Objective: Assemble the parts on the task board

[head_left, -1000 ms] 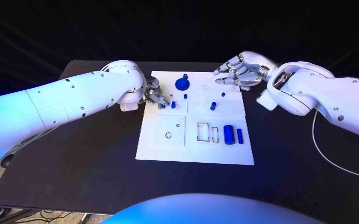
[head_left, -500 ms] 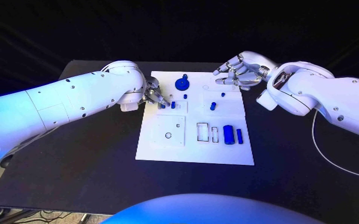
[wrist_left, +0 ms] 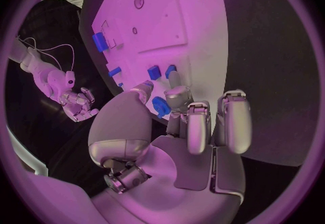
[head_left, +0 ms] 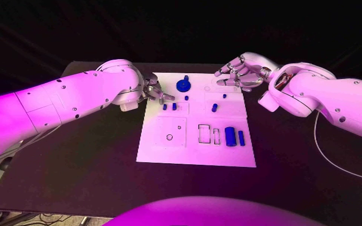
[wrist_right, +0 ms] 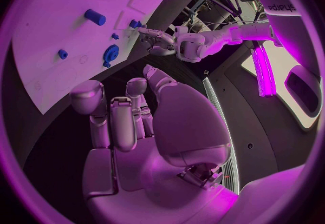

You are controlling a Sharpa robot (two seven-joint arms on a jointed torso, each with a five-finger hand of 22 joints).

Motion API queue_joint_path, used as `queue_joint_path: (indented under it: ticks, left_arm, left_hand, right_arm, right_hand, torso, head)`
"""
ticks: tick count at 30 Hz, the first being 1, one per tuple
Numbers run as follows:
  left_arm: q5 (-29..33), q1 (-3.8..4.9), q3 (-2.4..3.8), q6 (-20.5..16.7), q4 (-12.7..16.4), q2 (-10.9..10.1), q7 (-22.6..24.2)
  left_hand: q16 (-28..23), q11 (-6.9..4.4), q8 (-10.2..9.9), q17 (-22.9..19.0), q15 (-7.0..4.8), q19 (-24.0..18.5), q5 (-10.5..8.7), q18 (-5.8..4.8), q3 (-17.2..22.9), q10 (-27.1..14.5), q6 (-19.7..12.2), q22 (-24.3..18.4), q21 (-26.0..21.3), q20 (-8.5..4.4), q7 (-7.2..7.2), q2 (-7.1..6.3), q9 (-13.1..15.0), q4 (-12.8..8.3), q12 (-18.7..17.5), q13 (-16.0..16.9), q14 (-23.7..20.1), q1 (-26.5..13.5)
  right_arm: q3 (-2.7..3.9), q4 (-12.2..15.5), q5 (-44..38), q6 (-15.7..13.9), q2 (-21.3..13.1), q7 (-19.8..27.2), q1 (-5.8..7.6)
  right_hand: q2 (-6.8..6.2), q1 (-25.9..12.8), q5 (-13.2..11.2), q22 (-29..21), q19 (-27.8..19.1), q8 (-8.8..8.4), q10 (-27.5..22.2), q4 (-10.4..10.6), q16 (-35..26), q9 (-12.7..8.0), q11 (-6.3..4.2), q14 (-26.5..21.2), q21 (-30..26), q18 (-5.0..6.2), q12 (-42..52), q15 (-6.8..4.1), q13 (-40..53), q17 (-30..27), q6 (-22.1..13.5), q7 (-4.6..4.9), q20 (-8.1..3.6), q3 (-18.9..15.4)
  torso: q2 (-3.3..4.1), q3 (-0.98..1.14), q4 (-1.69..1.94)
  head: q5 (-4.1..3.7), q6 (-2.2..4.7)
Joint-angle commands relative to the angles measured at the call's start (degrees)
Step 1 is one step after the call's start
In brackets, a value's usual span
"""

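while the left hand hangs over the far-left part of the task board, its fingers reach down among a pair of small blue parts standing just inside the board's left edge; one fingertip is at or very near a part, but i cannot tell whether anything is pinched. the right hand hovers off the board's far right corner, fingers loosely curled and apart, holding nothing.

the landmark is the blue knob piece near the board's far edge. the two small parts sit nearer the robot and left of it, a small peg nearer and right, and a fat blue cylinder with a slim bar well nearer, toward the board's right side beside empty slots.

these parts look like stiff, light plastic, smooth enough to slip or tip if nudged sideways; i judge each is best pinched across its sides near the top, lifted straight and kept upright for its socket.

the board lies flat on a matte black surface, with dark drapery beyond and a thin white cable trailing to the right of the board.
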Motion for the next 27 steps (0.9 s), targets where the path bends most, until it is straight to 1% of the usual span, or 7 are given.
queue_joint_path:
  ticks: [1,5,8,13,17,21,27]
  left_arm:
    - [3.8,0.44,0.35,-7.1,0.5,-0.5,3.5]
    - [6.3,0.89,0.62,-10.2,0.8,-1.1,5.9]
    - [7.4,1.03,0.69,-11.4,1.0,-1.4,8.4]
    - [5.5,1.12,0.58,-13.2,0.8,-0.7,15.4]
    - [1.5,1.07,-0.30,-15.0,-0.1,0.8,23.4]
    - [-3.5,0.64,-1.37,-17.8,-1.7,2.6,30.0]
    - [-12.7,-0.66,-2.49,-20.9,-4.7,5.2,33.9]
  left_hand:
    - [0.1,0.33,-0.5,15.1,0.19,2.0,-0.16,-0.12,-1.6,-1.6,-1.1,5.4,-1.5,-0.14,0.35,1.12,-0.1,0.1,-1.8,-2.2,6.1,0.1]
    - [0.0,1.22,-1.6,15.0,0.91,0.0,-0.02,1.01,-3.4,-5.4,-3.3,0.9,-6.2,0.50,1.32,2.89,-0.6,0.1,-6.4,-7.6,6.1,2.3]
    - [-4.8,2.23,-2.3,9.2,1.79,-4.4,0.20,3.22,-2.9,-11.0,-5.4,-8.5,-16.4,1.35,2.47,4.40,-1.3,-0.7,-12.4,-14.5,3.9,7.0]
    - [-23.4,4.89,-4.0,-9.5,4.13,-16.0,0.36,7.56,-0.6,-19.4,-10.6,-30.8,-42.2,3.25,5.21,3.70,-3.3,-3.7,-17.6,-17.9,-6.1,17.0]
    - [-41.3,7.44,-7.8,-25.5,6.45,-19.6,0.09,7.39,3.0,-26.1,-12.8,-34.9,-48.8,5.09,7.67,1.59,-7.8,-7.4,-25.4,-23.6,-17.9,25.4]
    - [-45.4,8.10,-13.4,-29.7,7.34,-20.2,-0.02,7.37,6.4,-25.9,-10.9,-37.7,-52.7,6.53,8.26,-0.74,-15.2,-10.4,-33.0,-31.6,-20.3,30.6]
    - [-46.3,8.61,-17.9,-32.4,7.30,-19.4,0.03,7.77,6.7,-24.6,-8.0,-38.3,-53.4,6.06,7.53,-2.31,-21.1,-12.4,-38.1,-37.9,-19.6,31.6]
  right_arm:
    - [0.00,0.0,0.0,0.7,0.1,0.6,-0.05]
    - [-0.01,0.0,0.0,0.7,0.0,0.6,-0.05]
    - [-0.01,-0.1,0.0,0.7,0.0,0.6,-0.05]
    - [-0.02,0.0,0.0,0.7,0.0,0.5,-0.05]
    - [-0.02,0.0,0.0,0.7,0.1,0.6,-0.06]
    - [-0.02,-0.1,0.0,0.6,0.2,0.7,-0.06]
    - [-0.02,-0.1,0.0,0.6,0.3,0.8,-0.08]
  right_hand:
    - [0.14,-0.3,0.1,-0.1,-0.3,0.17,-0.2,0.1,-0.4,-0.1,-0.25,2.8,-0.2,0.93,0.1,0.07,0.0,0.0,0.5,-0.12,0.17,0.2]
    - [0.14,-0.3,0.1,-0.1,-0.3,0.17,-0.2,0.1,-0.4,-0.1,-0.25,2.8,-0.2,0.93,0.1,0.07,0.0,0.0,0.5,-0.12,0.17,0.2]
    - [0.14,-0.3,0.1,-0.1,-0.3,0.17,-0.2,0.1,-0.4,-0.1,-0.25,2.8,-0.2,0.93,0.1,0.07,0.0,0.0,0.5,-0.12,0.17,0.2]
    - [0.14,-0.5,0.2,-0.3,-0.3,0.15,-0.2,0.1,-0.5,-0.1,-0.26,2.8,-0.4,0.96,-0.1,0.06,-0.1,-0.1,0.5,-0.13,0.15,0.2]
    - [0.14,-0.5,0.2,-0.3,-0.3,0.15,-0.2,0.1,-0.5,-0.1,-0.26,2.8,-0.4,0.96,-0.1,0.06,-0.1,-0.1,0.5,-0.13,0.15,0.2]
    - [0.15,-0.5,0.2,-0.3,-0.3,0.15,-0.2,0.1,-0.5,-0.1,-0.27,2.8,-0.4,0.96,-0.1,0.05,-0.2,-0.1,0.5,-0.13,0.15,0.3]
    - [0.17,-0.4,0.2,-0.3,-0.3,0.14,-0.2,0.1,-0.5,-0.1,-0.28,2.8,-0.4,0.96,-0.1,0.05,-0.2,-0.2,0.5,-0.14,0.15,0.3]
  torso:
    - [-0.03,0.05,0.02]
    - [0.02,0.06,-0.01]
    - [0.03,0.04,-0.02]
    - [-0.02,0.08,0.07]
    - [0.04,0.03,-0.04]
    - [0.07,0.01,-0.10]
    - [0.12,0.02,-0.17]
  head:
    - [-0.01,0.03]
    - [-0.05,0.11]
    - [-0.16,0.13]
    - [-0.24,0.34]
    - [-0.34,0.63]
    - [-0.45,0.92]
    - [-0.89,1.17]
